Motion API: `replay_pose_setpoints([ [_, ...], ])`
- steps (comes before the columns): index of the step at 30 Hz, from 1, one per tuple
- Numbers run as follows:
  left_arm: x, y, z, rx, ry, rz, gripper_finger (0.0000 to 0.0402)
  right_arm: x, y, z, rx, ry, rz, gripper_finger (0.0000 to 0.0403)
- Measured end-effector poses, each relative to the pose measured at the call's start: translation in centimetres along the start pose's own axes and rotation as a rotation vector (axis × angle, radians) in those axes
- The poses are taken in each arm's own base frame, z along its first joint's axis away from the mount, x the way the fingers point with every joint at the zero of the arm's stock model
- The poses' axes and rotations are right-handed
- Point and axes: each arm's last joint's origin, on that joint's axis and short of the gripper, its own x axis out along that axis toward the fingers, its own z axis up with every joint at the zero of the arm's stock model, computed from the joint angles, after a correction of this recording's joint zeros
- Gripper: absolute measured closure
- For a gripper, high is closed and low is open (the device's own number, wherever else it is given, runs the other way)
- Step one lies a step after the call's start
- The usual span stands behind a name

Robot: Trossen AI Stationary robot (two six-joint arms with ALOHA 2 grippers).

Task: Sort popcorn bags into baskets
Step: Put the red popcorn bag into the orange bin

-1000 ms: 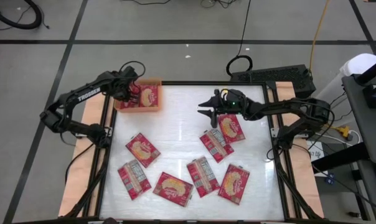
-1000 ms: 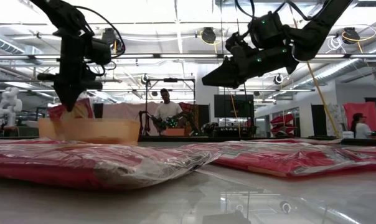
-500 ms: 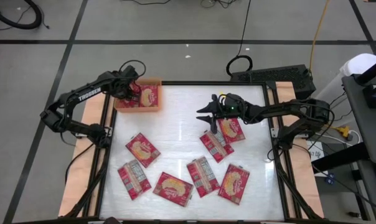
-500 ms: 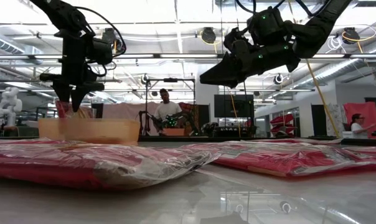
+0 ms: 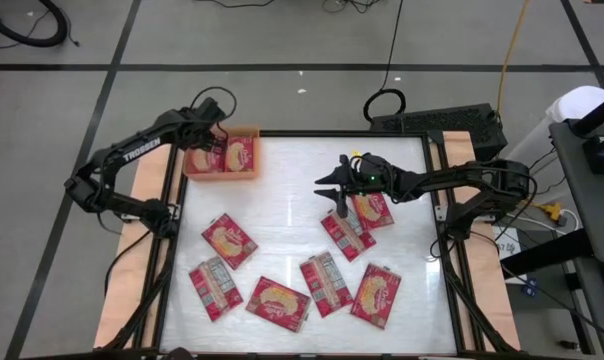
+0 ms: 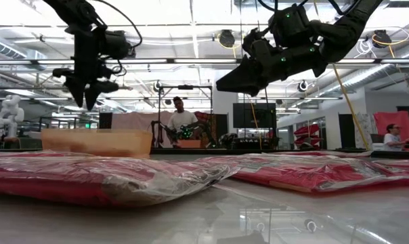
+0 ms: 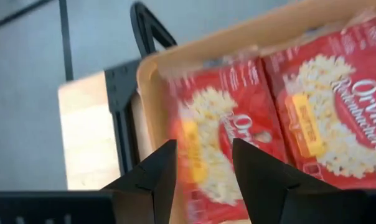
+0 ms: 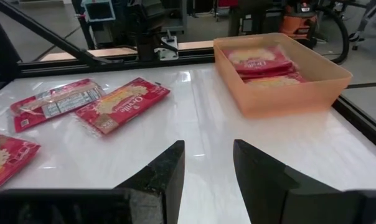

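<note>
In the upper left of the high view, the left gripper [image 5: 204, 143] hovers over the orange basket [image 5: 222, 176], which sits at the table's upper-left corner. Its fingers [image 7: 152, 177] stand apart and hold nothing; the wrist view shows two popcorn bags [image 7: 222, 149] lying flat side by side inside the basket, directly beneath the spread fingers. In the low view this gripper [image 6: 88, 85] hangs clear above the basket's rim [image 6: 96, 141].

Lower in the frame, on the glass table [image 5: 287, 215], loose popcorn bags [image 5: 229, 240] lie scattered: one at centre left, two along the lower left, and four more toward the lower middle and right.

Right of centre, the right gripper [image 5: 332, 185] hangs above the table, just beside a bag [image 5: 372, 207] near its arm. Its fingers [image 8: 164, 171] are spread and empty, pointing across the table toward the basket [image 8: 281, 93].

Beyond the table, the low view shows a person [image 6: 181, 122] in the room.
</note>
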Motion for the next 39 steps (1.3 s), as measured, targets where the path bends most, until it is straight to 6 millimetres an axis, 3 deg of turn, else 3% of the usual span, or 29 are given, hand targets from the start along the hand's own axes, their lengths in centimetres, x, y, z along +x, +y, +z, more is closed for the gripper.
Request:
replay_pose_setpoints([
  [5, -0.3, -0.2, 0.6, 0.074, -0.057, -0.014, 0.0243, 0.0, 0.0, -0.1, 0.017, 0.010, -0.003, 0.0271],
  [9, 0.0, -1.6, 0.1, 0.173, -0.085, -0.083, 0.0243, 0.0, 0.0, -0.6, 0.050, 0.068, -0.004, 0.0271],
  [16, -0.6, -7.5, -2.1, 0.371, -0.284, -0.373, 0.0243, -0.5, 0.7, -3.3, 0.148, 0.348, 0.000, 0.0265],
  [24, -4.0, -13.5, -5.4, 0.468, -0.656, -0.659, 0.0243, -1.3, 2.0, -5.3, 0.236, 0.585, 0.008, 0.0217],
  [28, -5.1, -15.0, -7.3, 0.486, -0.762, -0.767, 0.0243, -1.2, 4.2, -5.6, 0.212, 0.625, 0.069, 0.0180],
  [31, -5.7, -15.7, -8.8, 0.561, -0.809, -0.813, 0.0243, -1.4, 7.0, -6.0, 0.155, 0.668, 0.153, 0.0162],
  [35, -6.4, -16.4, -10.6, 0.672, -0.833, -0.856, 0.0243, -2.1, 10.8, -6.7, 0.055, 0.725, 0.199, 0.0157],
  [39, -6.7, -16.6, -11.5, 0.649, -0.840, -0.787, 0.0242, -3.1, 13.6, -7.4, -0.058, 0.748, 0.174, 0.0163],
])
